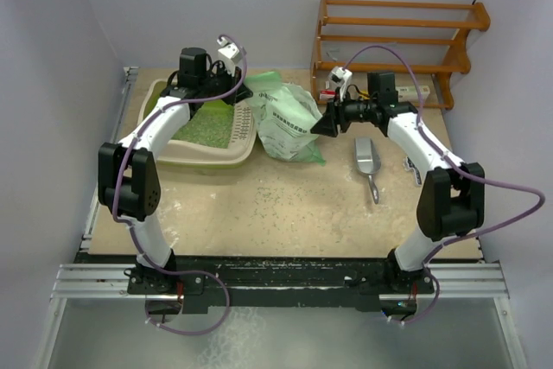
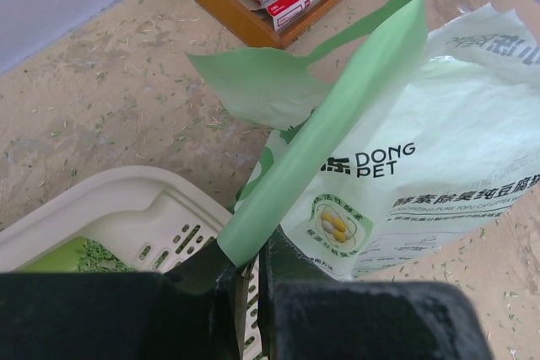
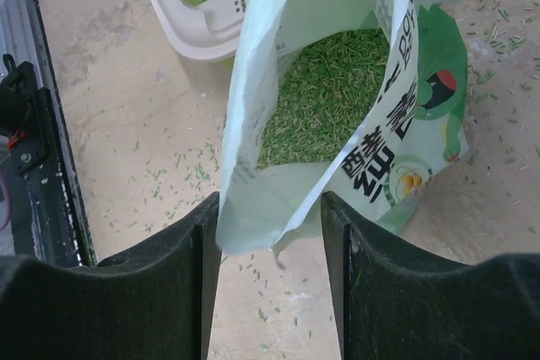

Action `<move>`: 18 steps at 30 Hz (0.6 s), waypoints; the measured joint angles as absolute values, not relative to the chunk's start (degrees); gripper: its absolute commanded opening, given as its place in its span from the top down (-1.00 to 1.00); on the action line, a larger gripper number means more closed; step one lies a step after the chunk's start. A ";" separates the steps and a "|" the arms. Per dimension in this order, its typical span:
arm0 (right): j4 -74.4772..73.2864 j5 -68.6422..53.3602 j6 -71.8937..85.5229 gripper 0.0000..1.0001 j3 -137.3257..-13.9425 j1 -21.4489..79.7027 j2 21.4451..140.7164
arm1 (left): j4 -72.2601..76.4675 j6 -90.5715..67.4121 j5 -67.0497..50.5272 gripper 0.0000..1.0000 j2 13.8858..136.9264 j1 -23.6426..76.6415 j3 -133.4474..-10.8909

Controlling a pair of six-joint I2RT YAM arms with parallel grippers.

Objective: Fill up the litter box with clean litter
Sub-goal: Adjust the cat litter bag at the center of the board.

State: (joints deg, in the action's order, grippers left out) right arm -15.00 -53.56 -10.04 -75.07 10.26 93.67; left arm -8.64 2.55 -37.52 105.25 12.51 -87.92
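Observation:
The cream litter box (image 1: 207, 151) sits at the back left with green litter (image 1: 207, 127) in it. Next to it on the right leans the pale green printed bag (image 1: 289, 123). My left gripper (image 2: 245, 263) is shut on a folded green strip of the bag's top edge (image 2: 337, 115), just over the box's slotted rim (image 2: 181, 238). My right gripper (image 3: 270, 233) is open, and the corner of the bag's mouth (image 3: 253, 208) hangs between its fingers. More litter (image 3: 325, 94) shows inside the open bag. In the top view the right gripper (image 1: 327, 120) is at the bag's right side.
A metal scoop (image 1: 369, 162) lies on the table right of the bag. A wooden shelf (image 1: 397, 36) with small boxes stands at the back right. Loose pellets are scattered over the tabletop (image 1: 285, 200). A metal rail (image 1: 104, 170) runs along the left edge.

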 measured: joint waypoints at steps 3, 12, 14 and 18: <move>-13.23 -53.12 -9.91 0.54 -75.42 10.98 95.94 | -8.43 2.28 -37.78 0.94 105.30 12.49 -87.92; -17.45 -53.19 -9.32 1.00 -77.49 10.39 97.65 | -7.86 0.84 -41.34 0.94 105.67 12.12 -88.60; -21.54 -54.26 -9.96 1.00 -78.61 9.28 97.30 | -8.86 0.84 -43.51 0.94 106.39 11.94 -90.04; -36.38 -58.85 -14.46 1.00 -85.32 3.77 98.48 | -14.52 1.54 -51.64 0.94 109.58 11.94 -95.64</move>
